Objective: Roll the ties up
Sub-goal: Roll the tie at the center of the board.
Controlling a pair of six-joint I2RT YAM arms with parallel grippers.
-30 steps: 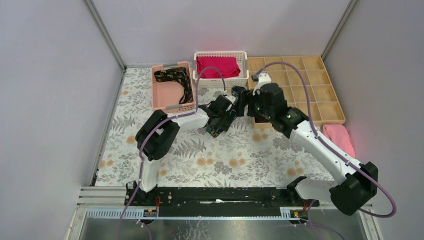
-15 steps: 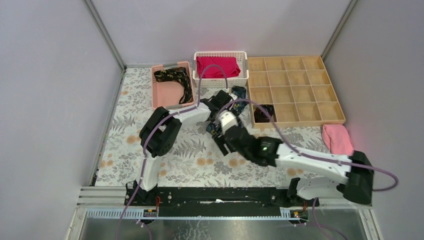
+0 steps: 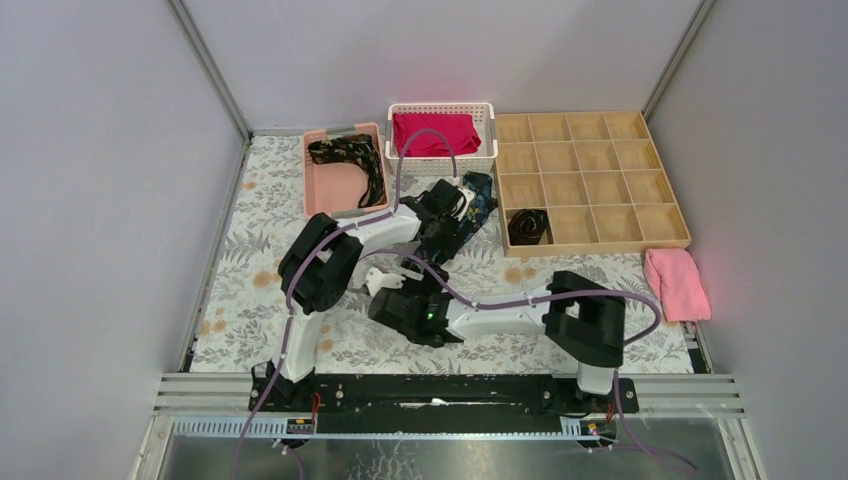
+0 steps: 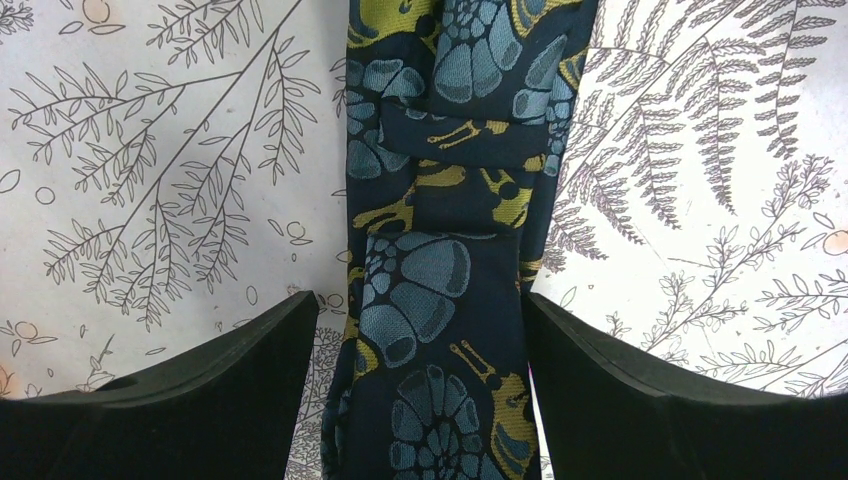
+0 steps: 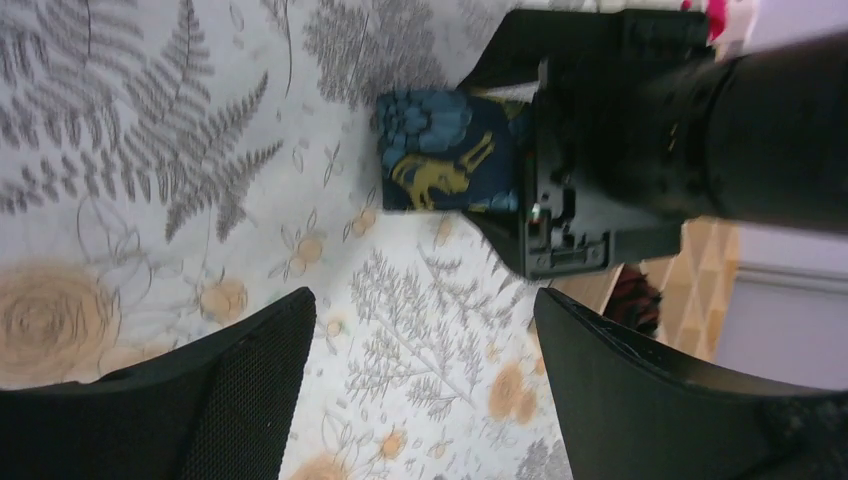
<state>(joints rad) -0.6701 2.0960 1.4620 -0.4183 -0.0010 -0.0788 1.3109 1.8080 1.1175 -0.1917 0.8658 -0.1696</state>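
Observation:
A dark tie (image 4: 440,290) with blue and gold flowers lies as a flat strip on the floral cloth, running between my left gripper's (image 4: 420,310) fingers. That gripper is open and astride the strip; in the top view it (image 3: 455,222) sits over the same tie (image 3: 481,195). My right gripper (image 3: 388,282) hovers open over the cloth nearer the front, nothing between its fingers (image 5: 422,300); it looks at the tie's end (image 5: 445,150). A coiled tie (image 3: 527,225) rests in a front-left compartment of the wooden organizer (image 3: 640,160). Another tie (image 3: 352,160) lies loose in the pink basket (image 3: 325,190).
A white basket (image 3: 486,150) at the back holds a folded red cloth (image 3: 435,133). A pink towel (image 3: 677,283) lies at the right edge of the table. Grey walls close in both sides and the back.
My right arm has swung back from the wooden organizer toward the front centre, leaving the coiled tie in its compartment. The left gripper has stayed over the flat tie.

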